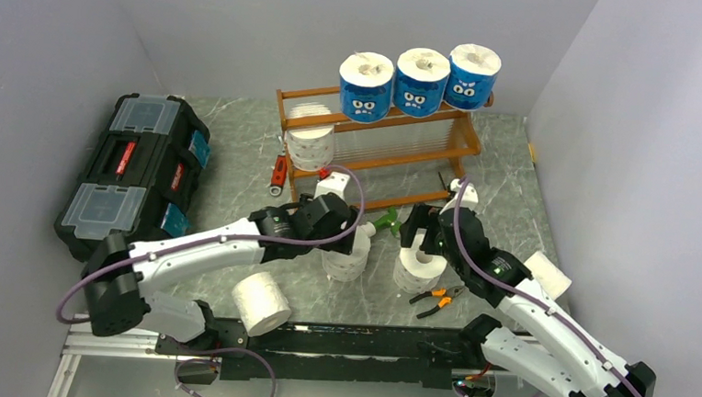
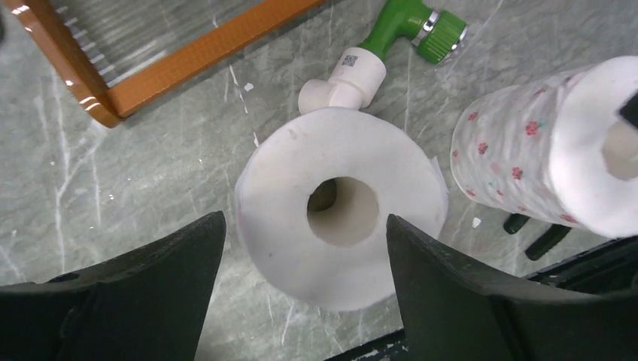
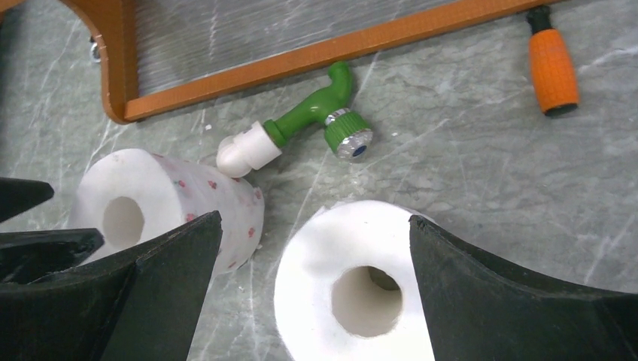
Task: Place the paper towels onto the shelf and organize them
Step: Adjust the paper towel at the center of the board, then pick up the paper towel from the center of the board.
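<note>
The shelf (image 1: 379,136) stands at the back with three blue-wrapped paper towels (image 1: 366,87) on its top tier and a white roll (image 1: 309,141) at the left of the middle tier. My left gripper (image 1: 350,235) is open, its jaws either side of an upright white roll (image 2: 342,207) on the table, not touching it. My right gripper (image 1: 418,239) is open and above a second upright white roll (image 3: 361,286). In the left wrist view the gripper (image 2: 305,218) shows the other roll's flower-print side (image 2: 519,150). The right wrist view shows that gripper (image 3: 316,218).
A green-and-white tool (image 1: 384,223) lies between the rolls and the shelf. Two more white rolls lie at the front left (image 1: 261,303) and right (image 1: 548,273). Pliers (image 1: 438,298), an orange-handled screwdriver (image 3: 553,68), a red tool (image 1: 278,171) and a black toolbox (image 1: 137,172) are nearby.
</note>
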